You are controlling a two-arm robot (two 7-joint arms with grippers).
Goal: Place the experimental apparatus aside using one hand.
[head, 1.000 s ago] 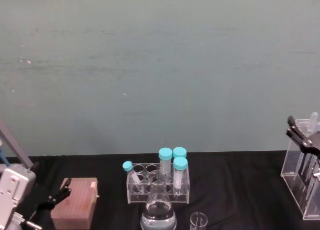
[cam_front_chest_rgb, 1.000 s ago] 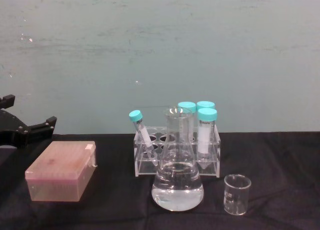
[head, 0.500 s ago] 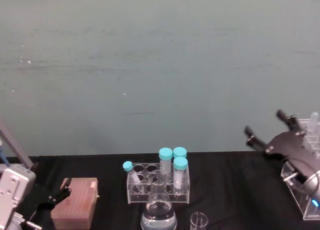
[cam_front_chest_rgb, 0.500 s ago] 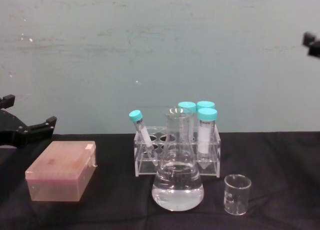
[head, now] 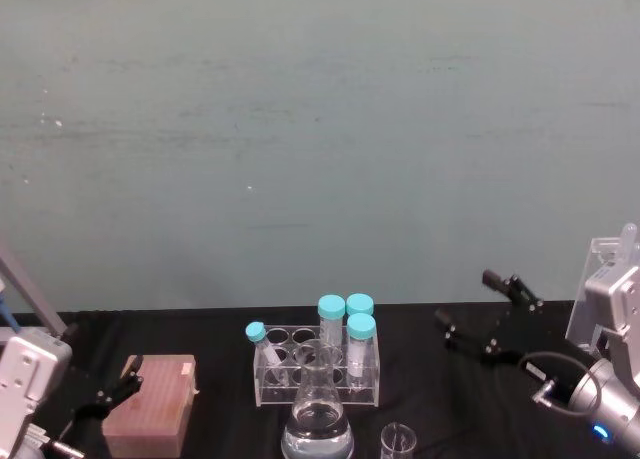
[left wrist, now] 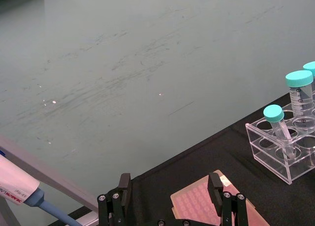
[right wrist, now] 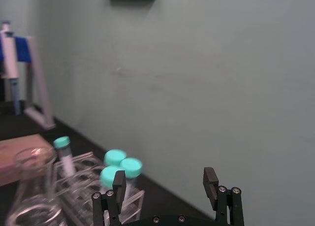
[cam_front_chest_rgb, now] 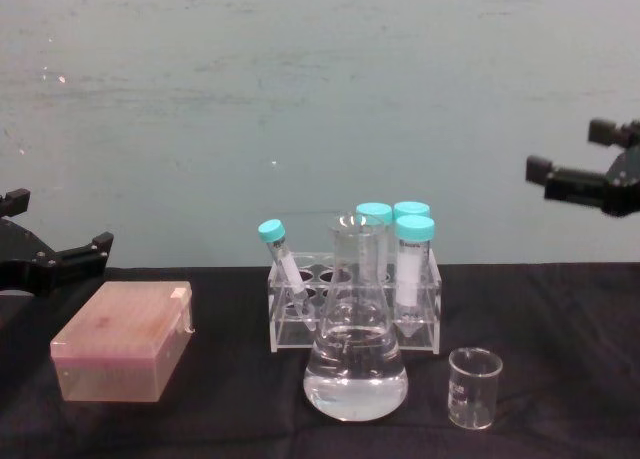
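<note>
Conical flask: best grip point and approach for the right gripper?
Grip the conical flask by its narrow neck, coming from its right with the open right gripper. The liquid-filled body looks too wide, and the tube rack stands close behind.

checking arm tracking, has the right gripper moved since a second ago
Yes. The right gripper has swung left, away from the acrylic stand and toward the tube rack.
</note>
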